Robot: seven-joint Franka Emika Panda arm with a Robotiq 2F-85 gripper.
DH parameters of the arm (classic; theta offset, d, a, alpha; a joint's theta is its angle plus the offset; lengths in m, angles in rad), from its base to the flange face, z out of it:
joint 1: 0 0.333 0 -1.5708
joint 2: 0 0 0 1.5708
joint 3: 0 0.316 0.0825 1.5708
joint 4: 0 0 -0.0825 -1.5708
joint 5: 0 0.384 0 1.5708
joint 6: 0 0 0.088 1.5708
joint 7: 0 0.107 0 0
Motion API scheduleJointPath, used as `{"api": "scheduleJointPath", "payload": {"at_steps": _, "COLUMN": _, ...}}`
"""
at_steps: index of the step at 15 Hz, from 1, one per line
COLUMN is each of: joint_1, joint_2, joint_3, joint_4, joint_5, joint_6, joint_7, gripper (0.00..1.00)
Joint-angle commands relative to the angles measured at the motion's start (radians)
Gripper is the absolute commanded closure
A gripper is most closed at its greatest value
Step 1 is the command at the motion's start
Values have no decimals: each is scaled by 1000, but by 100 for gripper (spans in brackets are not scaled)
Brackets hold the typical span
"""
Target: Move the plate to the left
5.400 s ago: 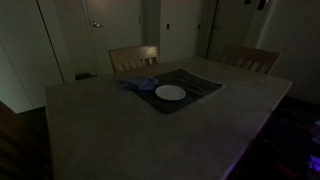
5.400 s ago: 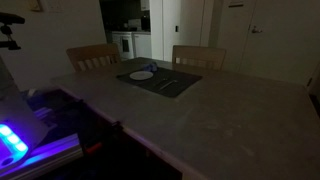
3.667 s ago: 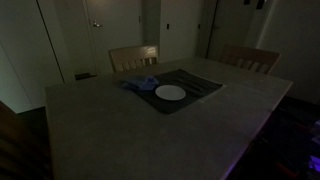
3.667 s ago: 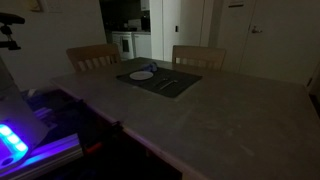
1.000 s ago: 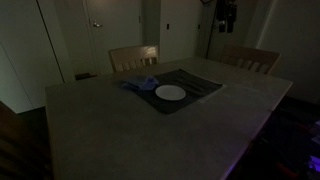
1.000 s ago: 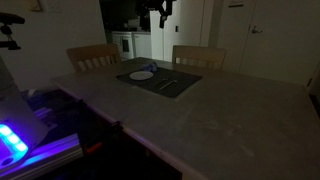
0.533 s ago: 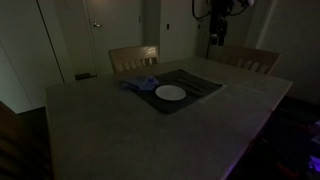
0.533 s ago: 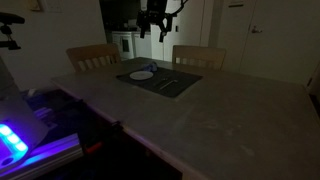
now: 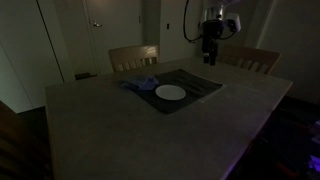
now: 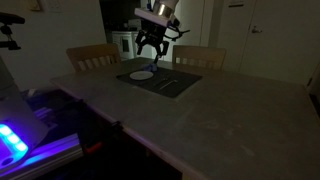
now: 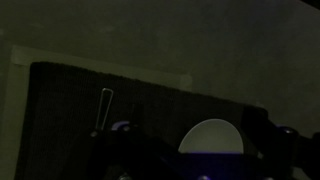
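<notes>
1. Across most of both exterior views spreads the pale worktop (image 9: 120,130) (image 10: 230,115), in a very dim room.
2. At its far edge, around 12 o'clock, stand two wooden chairs, one (image 9: 133,57) behind the mat and another (image 9: 255,60) further along.
3. A dark placemat (image 9: 198,88) (image 10: 178,82) lies flat on the worktop near that far edge.
4. The robot arm comes in from above and its claw (image 9: 210,60) (image 10: 150,57) hangs in the air over the mat area. It touches nothing. Its fingers stand apart, and the wrist view shows their dark shapes low at either side with the plate between them.
5. The white plate (image 9: 170,92) (image 10: 142,74) (image 11: 213,137) sits on the mat. In an exterior view, the claw is at about 1 o'clock from it.
6. A bluish cloth (image 9: 143,84) lies at the plate's 10 o'clock, just beside it.
7. A slim pale utensil (image 11: 103,108) rests on the mat at about 9 o'clock from the plate in the wrist view. Its kind is too dim to tell.
</notes>
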Motion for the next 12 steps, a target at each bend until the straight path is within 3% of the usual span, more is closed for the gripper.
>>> {"api": "scheduleJointPath", "payload": {"at_steps": 1, "joint_1": -39, "joint_2": 99, "joint_3": 51, "joint_4": 60, "joint_5": 57, "joint_6": 28, "joint_7": -37, "gripper": 0}}
{"api": "scheduleJointPath", "payload": {"at_steps": 4, "joint_1": -45, "joint_2": 138, "joint_3": 81, "joint_4": 62, "joint_5": 89, "joint_6": 116, "joint_7": -27, "gripper": 0}}
{"api": "scheduleJointPath", "payload": {"at_steps": 8, "joint_1": -57, "joint_2": 168, "joint_3": 124, "joint_4": 33, "joint_5": 153, "joint_6": 316, "joint_7": -23, "gripper": 0}}
{"api": "scheduleJointPath", "payload": {"at_steps": 9, "joint_1": -53, "joint_2": 152, "joint_3": 117, "joint_4": 42, "joint_5": 101, "joint_6": 243, "joint_7": 2, "gripper": 0}}
{"api": "scheduleJointPath", "payload": {"at_steps": 12, "joint_1": -54, "joint_2": 158, "joint_3": 125, "joint_4": 42, "joint_5": 98, "joint_6": 257, "joint_7": 8, "gripper": 0}}
